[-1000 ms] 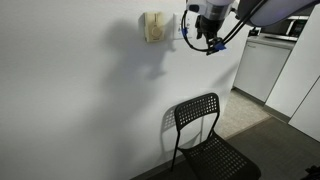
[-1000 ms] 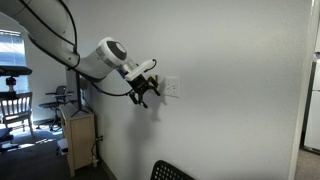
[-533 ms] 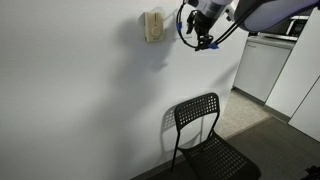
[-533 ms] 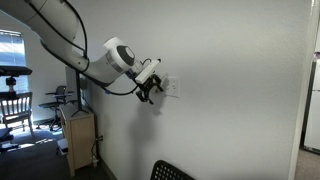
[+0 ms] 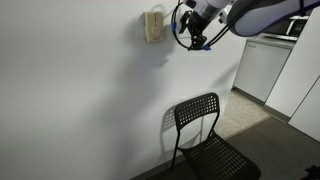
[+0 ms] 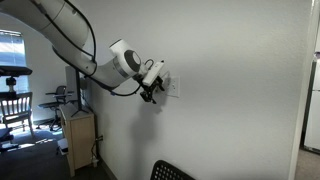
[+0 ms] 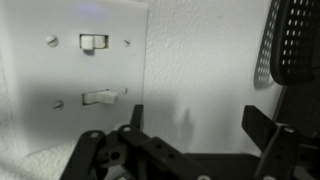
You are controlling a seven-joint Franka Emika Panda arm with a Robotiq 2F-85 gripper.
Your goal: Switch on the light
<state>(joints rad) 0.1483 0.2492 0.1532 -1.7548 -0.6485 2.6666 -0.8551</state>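
The white wall switch plate [image 7: 70,70] fills the upper left of the wrist view, with two small switches, one above [image 7: 94,42] and one below [image 7: 100,97]. No lamp is in view. My gripper [image 7: 198,125] is open and empty, its fingers [image 7: 265,125] spread over bare wall just right of the plate. In an exterior view the gripper [image 6: 152,90] is close against the wall at the plate [image 6: 171,86]. In an exterior view the gripper [image 5: 196,32] hides the plate, just right of the cream-beige dial box [image 5: 153,25].
A black mesh chair [image 5: 205,135] stands against the wall below the gripper; its back also shows in the wrist view [image 7: 296,40]. White cabinets [image 5: 262,65] stand at the far right. A wooden cabinet [image 6: 80,140] and another chair [image 6: 12,105] stand at the left.
The gripper has moved up and toward the wall, closing in on the switch plate and nearer the dial box. It stays open.
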